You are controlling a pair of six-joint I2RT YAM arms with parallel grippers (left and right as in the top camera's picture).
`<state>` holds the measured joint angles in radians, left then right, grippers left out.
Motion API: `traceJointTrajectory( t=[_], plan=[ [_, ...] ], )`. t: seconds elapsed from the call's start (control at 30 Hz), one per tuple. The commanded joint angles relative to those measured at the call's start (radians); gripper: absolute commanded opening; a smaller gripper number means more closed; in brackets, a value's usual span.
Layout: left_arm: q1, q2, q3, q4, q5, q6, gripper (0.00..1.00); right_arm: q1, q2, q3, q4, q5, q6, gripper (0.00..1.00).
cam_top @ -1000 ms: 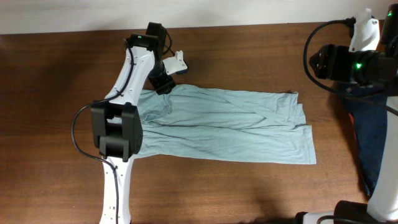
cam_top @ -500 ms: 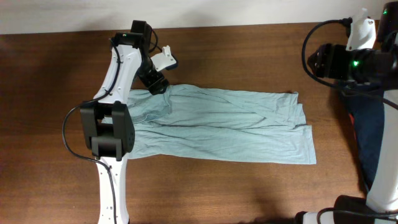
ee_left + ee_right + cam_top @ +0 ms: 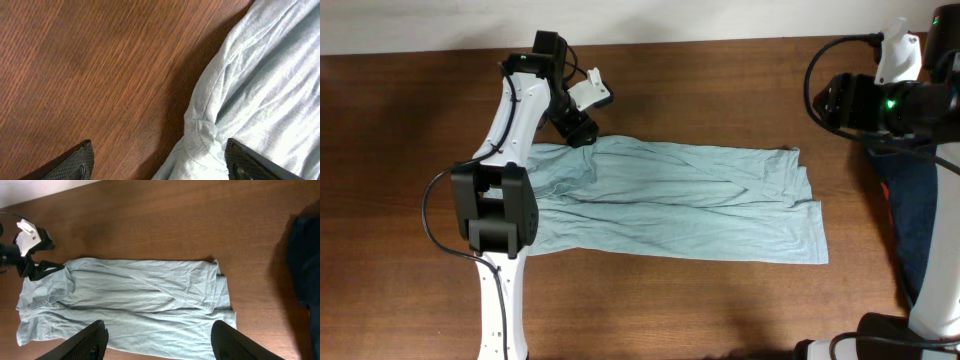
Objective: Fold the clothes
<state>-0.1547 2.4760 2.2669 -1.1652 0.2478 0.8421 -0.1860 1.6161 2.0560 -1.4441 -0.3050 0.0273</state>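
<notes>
Wooden table (image 3: 720,300) unchanged; left hand (image 3: 583,133) (jaws apart) edged back from T-shirt (image 3: 700,200).

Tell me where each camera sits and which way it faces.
Overhead: above the table, looking straight down at the T-shirt; left arm, right arm, left tool show.
Left wrist: low over the T-shirt's edge, facing down; its fingers show.
Right wrist: high at the right, facing the whole T-shirt; right tool shows.
Shared: overhead and right wrist both see the left tool.
</notes>
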Motion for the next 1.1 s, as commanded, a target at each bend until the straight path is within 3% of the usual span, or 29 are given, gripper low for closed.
traceJointTrajectory(
  t=[0.0,0.17,0.23,0.57,0.63,0.9,1.07],
  plan=[
    [0.000,0.010,-0.010,0.002,0.030,0.004,0.79,0.003,0.001,-0.003,-0.005,0.002,0.008,0.71],
    [0.000,0.037,-0.010,0.005,0.075,0.004,0.65,0.003,0.001,-0.003,-0.012,0.002,0.008,0.71],
    [0.000,0.039,-0.010,0.002,0.075,0.004,0.53,0.003,0.001,-0.003,-0.016,0.002,0.008,0.71],
    [-0.004,0.048,-0.030,-0.037,0.075,0.004,0.54,0.003,0.001,-0.003,-0.019,0.002,0.008,0.71],
    [-0.009,0.048,-0.030,-0.059,0.075,0.004,0.50,0.003,0.001,-0.003,-0.019,0.002,0.008,0.71],
    [-0.015,0.048,-0.030,-0.155,0.074,-0.006,0.17,0.003,0.001,-0.003,-0.019,0.003,0.007,0.71],
    [-0.015,0.030,-0.029,-0.255,0.052,-0.042,0.04,0.003,0.001,-0.003,-0.019,0.003,0.007,0.71]
  ],
)
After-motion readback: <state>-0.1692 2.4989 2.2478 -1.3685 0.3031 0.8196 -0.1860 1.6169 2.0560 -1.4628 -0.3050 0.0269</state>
